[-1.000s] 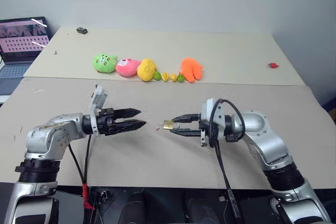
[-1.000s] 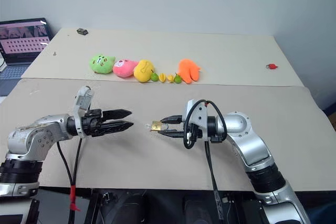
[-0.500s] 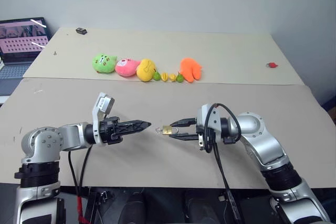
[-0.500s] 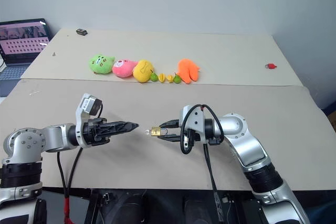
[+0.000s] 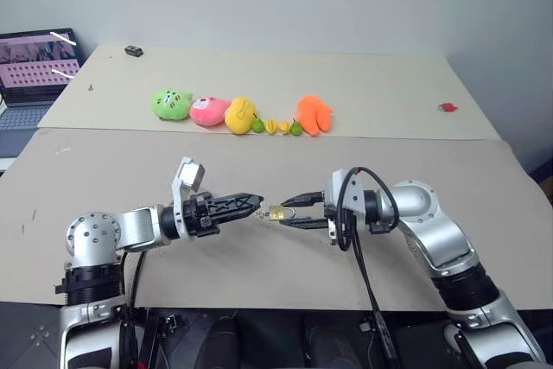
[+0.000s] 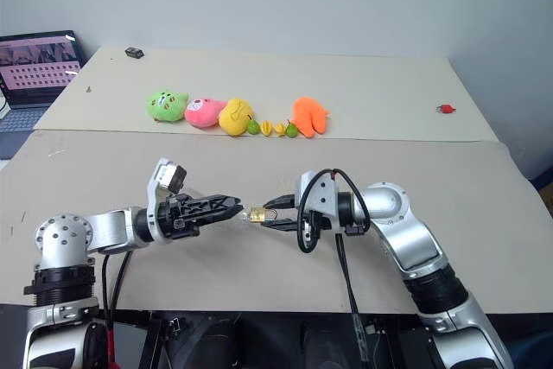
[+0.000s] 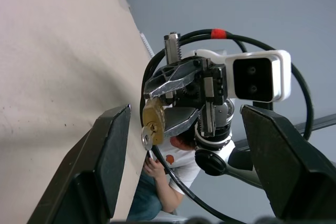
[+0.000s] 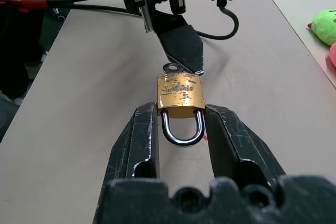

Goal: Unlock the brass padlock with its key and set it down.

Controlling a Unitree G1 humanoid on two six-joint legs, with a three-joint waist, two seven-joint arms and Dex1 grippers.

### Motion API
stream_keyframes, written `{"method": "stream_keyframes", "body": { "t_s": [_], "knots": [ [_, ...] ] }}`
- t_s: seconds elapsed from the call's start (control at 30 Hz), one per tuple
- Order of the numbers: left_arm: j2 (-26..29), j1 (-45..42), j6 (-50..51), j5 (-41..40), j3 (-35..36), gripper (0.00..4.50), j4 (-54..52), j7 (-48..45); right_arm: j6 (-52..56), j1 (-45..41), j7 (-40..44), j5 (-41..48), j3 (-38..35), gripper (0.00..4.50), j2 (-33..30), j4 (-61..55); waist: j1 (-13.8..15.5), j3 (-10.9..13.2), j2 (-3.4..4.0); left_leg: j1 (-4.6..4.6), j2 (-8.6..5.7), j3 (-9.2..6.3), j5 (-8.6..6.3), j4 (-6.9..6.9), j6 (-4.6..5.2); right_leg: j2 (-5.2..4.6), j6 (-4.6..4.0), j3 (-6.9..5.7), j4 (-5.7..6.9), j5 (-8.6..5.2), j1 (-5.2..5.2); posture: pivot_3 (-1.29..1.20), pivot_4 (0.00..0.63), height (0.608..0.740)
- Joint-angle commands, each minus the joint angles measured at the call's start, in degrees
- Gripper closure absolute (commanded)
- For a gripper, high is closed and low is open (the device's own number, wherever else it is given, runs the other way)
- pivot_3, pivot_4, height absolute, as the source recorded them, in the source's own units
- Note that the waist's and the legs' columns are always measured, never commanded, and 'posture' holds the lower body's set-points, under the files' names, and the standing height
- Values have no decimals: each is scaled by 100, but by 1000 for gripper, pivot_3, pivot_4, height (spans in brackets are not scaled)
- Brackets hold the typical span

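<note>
The brass padlock (image 8: pixel 180 97) hangs in the air above the near table, gold-bodied, with its silver shackle (image 8: pixel 182 130) pointing back into my right gripper (image 5: pixel 286 211). That gripper is shut on the padlock's sides. A small silver key (image 8: pixel 173 67) sticks out of the padlock's far end. My left gripper (image 5: pixel 253 203) comes in level from the left, its tips just short of the key. In the left wrist view its two fingers (image 7: pixel 107 156) stand wide apart, open, with the padlock (image 7: pixel 154 120) and key (image 7: pixel 147 139) ahead between them, untouched.
A row of plush toys lies on the far table: green (image 5: pixel 173 103), pink (image 5: pixel 210 111), yellow (image 5: pixel 241 114), orange (image 5: pixel 314 114), with tiny fruits between. A laptop (image 5: pixel 34 66) sits far left, a small red thing (image 5: pixel 448 107) far right. A person (image 7: pixel 167 153) shows behind the right arm.
My left gripper has moved right toward the padlock and rolled about its own axis, so its tips now sit next to the key. The right gripper has kept the padlock still.
</note>
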Motion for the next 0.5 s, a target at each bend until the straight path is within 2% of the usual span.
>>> {"method": "stream_keyframes", "body": {
  "t_s": [0.03, 0.3, 0.43, 0.5],
  "knots": [
    [71, 132, 79, -208, -53, 1023, -221, 11, -164, -122, 2, 17, -113, 3601, -38, -115, 1, 0, 0, 0, 0, 0, 0, 0, 0, 0, 0, 0, 0, 0, 0, 0, 150, 722],
    [198, 199, -128, -45, -130, 1023, -292, -75, -167, -121, -17, -3, -79, 3601, -14, -100, 3, 0, 0, 0, -1, 0, 0, 0, 0, 0, 1, 0, -1, 0, 0, 0, 150, 722],
    [440, 376, -1510, 1200, -535, 1023, -866, -642, -170, -99, -23, -25, -80, 3601, -11, -79, 3, 0, 0, 0, -1, 1, 0, -1, -1, 0, -2, 0, -1, 1, 0, 0, 150, 722],
    [505, 414, -2002, 1557, -644, 1023, -953, -898, -173, -89, -18, -39, -78, 3601, -16, -70, 16, 0, 0, 1, -1, 1, 0, -2, -1, 0, -6, 0, -2, 3, -1, 0, 150, 722]
  ]
}}
